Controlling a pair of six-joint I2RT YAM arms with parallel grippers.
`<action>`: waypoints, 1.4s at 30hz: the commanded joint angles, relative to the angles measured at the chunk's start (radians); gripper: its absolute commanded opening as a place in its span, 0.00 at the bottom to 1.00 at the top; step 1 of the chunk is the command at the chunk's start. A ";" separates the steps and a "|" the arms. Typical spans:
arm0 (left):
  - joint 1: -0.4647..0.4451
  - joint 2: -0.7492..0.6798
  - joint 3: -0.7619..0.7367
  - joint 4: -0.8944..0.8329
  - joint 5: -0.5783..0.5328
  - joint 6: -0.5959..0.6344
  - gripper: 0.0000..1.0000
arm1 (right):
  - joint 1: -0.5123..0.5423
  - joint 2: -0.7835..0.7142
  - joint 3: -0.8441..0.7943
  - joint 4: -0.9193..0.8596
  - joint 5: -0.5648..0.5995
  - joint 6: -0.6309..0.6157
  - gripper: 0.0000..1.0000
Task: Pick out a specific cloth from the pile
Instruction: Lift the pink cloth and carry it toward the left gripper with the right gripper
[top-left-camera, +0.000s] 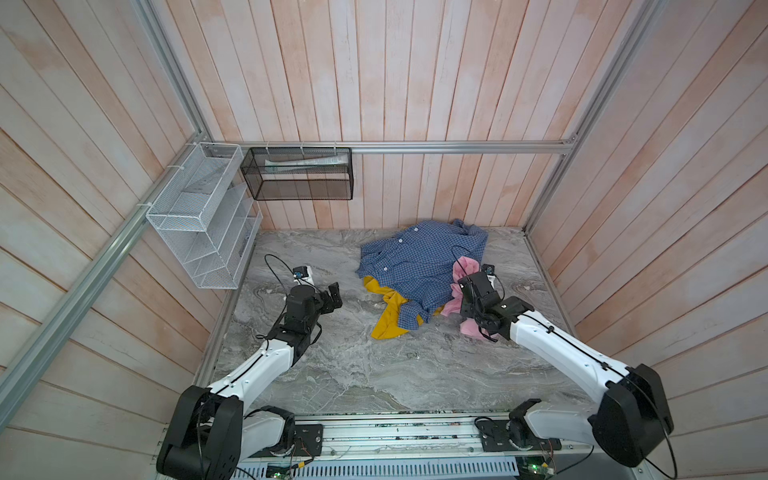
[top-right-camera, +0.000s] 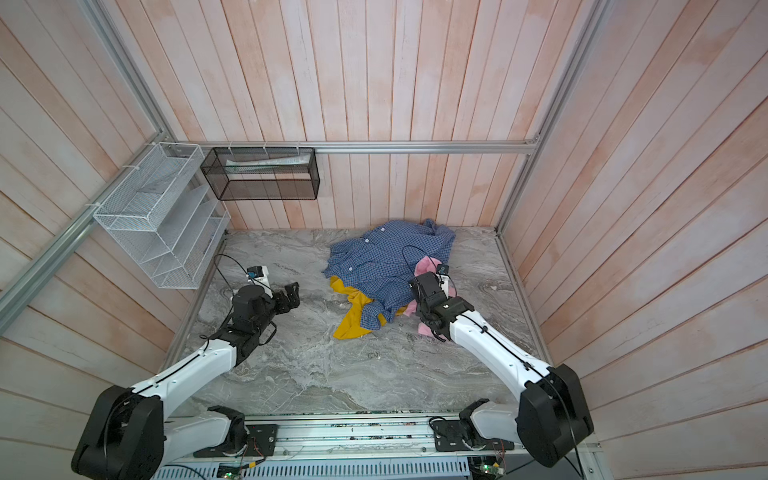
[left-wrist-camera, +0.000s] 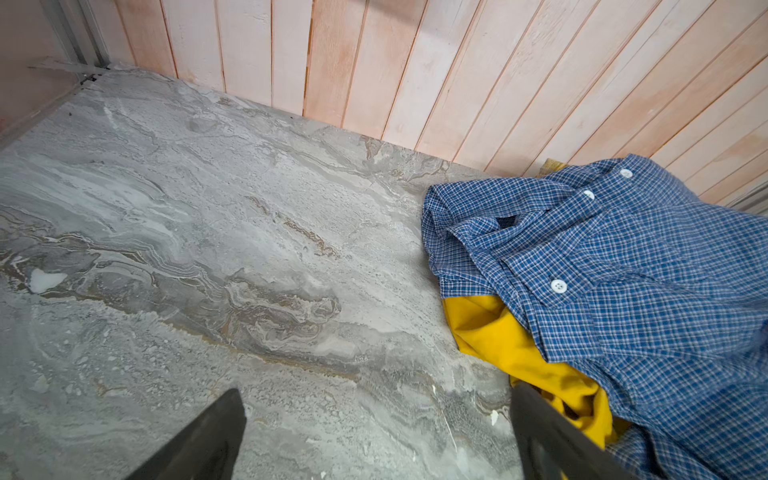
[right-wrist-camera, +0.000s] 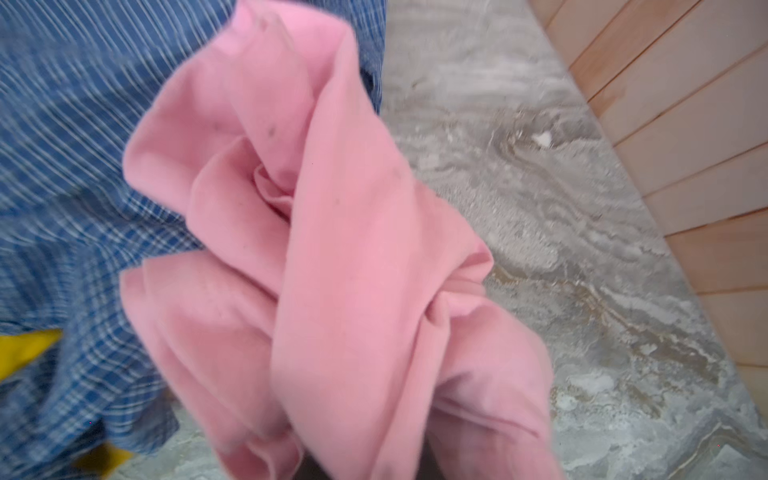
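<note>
Toward the back right of the grey marble table (top-left-camera: 332, 374) you have the pile (top-left-camera: 419, 286): a blue checked shirt (top-left-camera: 424, 262) spread on top, with a mustard-yellow cloth (top-left-camera: 388, 322) poking out from under its near edge. Your target, the cloth (top-left-camera: 468, 266), is the pink one at the pile's right edge. In both top views it shows in patches all round the right gripper (top-left-camera: 464, 280): above it against the shirt, beside it, and below it on the table. In the right wrist view the cloth (right-wrist-camera: 340, 257) fills most of the picture, bunched into folds that narrow toward the camera, in front of the shirt and the bare marble. The fingertips are buried in that fabric, so you get only a hedge from me: they seem pinched onto the pink folds. Your left gripper (top-left-camera: 335, 294) hangs over bare table, well apart from the pile, on its left. Its fingers (left-wrist-camera: 203, 444) stand spread wide in the left wrist view with nothing between them, and the shirt and yellow cloth lie just beyond the finger on the pile's side.
</note>
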 joint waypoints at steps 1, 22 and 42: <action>0.001 -0.015 -0.002 0.001 -0.017 0.016 1.00 | 0.064 -0.075 0.071 0.069 0.163 -0.059 0.00; 0.066 -0.261 -0.063 -0.069 -0.173 -0.048 1.00 | 0.247 0.098 0.283 0.782 -0.252 -0.551 0.00; 0.100 -0.571 -0.097 -0.300 -0.360 -0.088 1.00 | 0.272 0.825 0.794 0.769 -1.020 -0.211 0.00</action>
